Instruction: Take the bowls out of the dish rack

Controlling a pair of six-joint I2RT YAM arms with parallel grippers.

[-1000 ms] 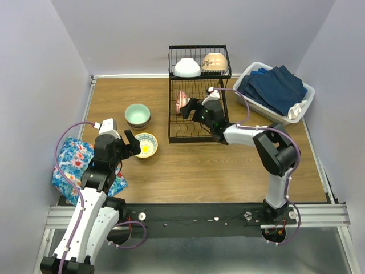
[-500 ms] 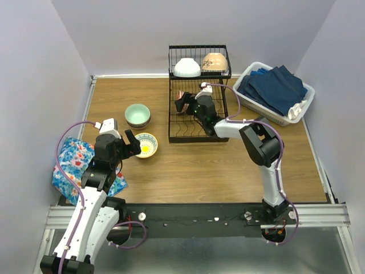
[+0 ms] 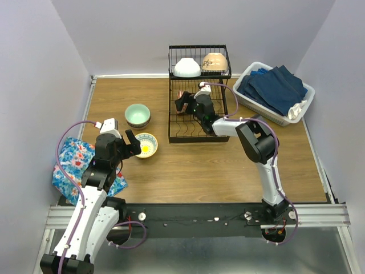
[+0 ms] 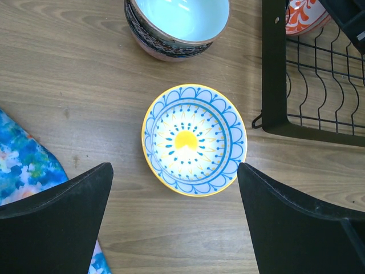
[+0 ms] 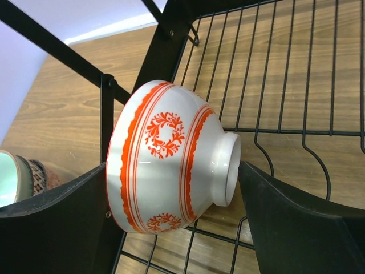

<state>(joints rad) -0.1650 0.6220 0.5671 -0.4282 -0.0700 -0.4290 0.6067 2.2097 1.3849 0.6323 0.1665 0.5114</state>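
A white bowl with red-orange patterns (image 5: 165, 154) stands on its edge in the lower tray of the black wire dish rack (image 5: 165, 45), at its left side (image 3: 181, 100). My right gripper (image 5: 174, 171) is open and straddles it, one finger by the rim and the other by the foot. On the rack's raised shelf sit a white bowl (image 3: 187, 67) and a beige bowl (image 3: 214, 61). On the table, my left gripper (image 4: 174, 174) hangs open just left of a blue-and-yellow bowl (image 4: 194, 138). A mint-green bowl (image 4: 178, 23) stands behind that one.
A white plastic basket (image 3: 304, 100) of blue cloths stands right of the rack. A blue patterned cloth (image 3: 71, 162) lies at the table's left front, under my left arm. The rack's black frame (image 4: 274, 68) stands close to the right of the blue-and-yellow bowl.
My right gripper has moved left and deeper into the rack, and the red-orange bowl now lies between its fingers. The left arm has not moved.
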